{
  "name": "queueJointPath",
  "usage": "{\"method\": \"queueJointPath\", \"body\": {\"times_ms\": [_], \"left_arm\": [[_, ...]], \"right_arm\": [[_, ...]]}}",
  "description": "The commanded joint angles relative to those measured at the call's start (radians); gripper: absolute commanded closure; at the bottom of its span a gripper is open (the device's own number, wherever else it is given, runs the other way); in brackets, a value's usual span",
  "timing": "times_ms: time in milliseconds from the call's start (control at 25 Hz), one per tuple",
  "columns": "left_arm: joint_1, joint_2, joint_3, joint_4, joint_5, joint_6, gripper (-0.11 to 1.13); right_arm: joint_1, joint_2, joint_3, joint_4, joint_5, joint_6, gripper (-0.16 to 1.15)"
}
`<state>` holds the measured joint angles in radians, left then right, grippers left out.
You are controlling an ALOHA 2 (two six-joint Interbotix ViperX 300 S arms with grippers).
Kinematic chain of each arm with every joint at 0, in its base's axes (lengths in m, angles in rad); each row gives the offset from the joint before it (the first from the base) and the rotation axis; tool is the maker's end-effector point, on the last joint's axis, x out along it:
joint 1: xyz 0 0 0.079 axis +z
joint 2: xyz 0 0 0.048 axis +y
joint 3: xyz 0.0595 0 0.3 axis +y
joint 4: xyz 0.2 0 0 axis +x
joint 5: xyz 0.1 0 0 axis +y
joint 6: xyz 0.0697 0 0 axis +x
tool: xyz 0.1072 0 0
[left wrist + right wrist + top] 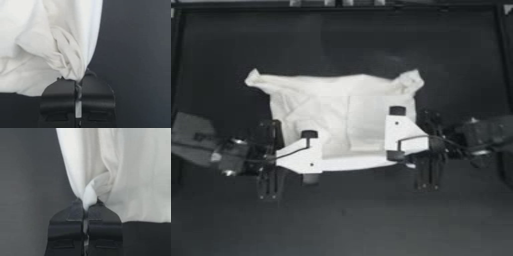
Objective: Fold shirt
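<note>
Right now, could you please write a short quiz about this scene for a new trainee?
1. True or false: the left tool is shut on a bunched fold of the shirt.
2. What does the right tool hold?
A. nothing
B. the shirt fabric
C. the left arm
3. Fill in: in the top view, the shirt's two upper corners stick up as ____.

Key
1. True: white fabric is pinched between its dark jaws.
2. B: cloth is gathered into its closed jaws.
3. Points, one at each side, while both tools grip near the lower edge of the shirt on the table.
</note>
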<state>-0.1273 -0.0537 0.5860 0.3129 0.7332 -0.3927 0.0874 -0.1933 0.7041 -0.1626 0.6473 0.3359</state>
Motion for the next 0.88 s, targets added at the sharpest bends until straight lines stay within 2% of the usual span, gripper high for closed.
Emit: {"method": "queueJointPath", "body": {"times_ms": [40,240,440,720,880], "left_arm": [[-0.069,-0.103,-0.02,0.091,0.023,-0.118,0.97],[-0.169,-0.137,-0.025,0.189,0.067,-0.265,0.97],[-0.225,-0.152,-0.038,0.23,0.127,-0.348,0.97],[-0.202,-0.184,-0.031,0.272,0.132,-0.371,0.98],[-0.149,-0.183,-0.02,0.282,0.12,-0.367,0.98]], "right_arm": [[0.063,-0.049,-0.009,-0.044,0.002,0.086,0.92],[0.143,-0.08,-0.029,-0.123,0.049,0.222,0.92],[0.202,-0.123,-0.057,-0.218,0.109,0.345,0.92],[0.201,-0.147,-0.054,-0.311,0.104,0.426,0.92],[0.176,-0.147,-0.04,-0.327,0.086,0.433,0.92]]}}
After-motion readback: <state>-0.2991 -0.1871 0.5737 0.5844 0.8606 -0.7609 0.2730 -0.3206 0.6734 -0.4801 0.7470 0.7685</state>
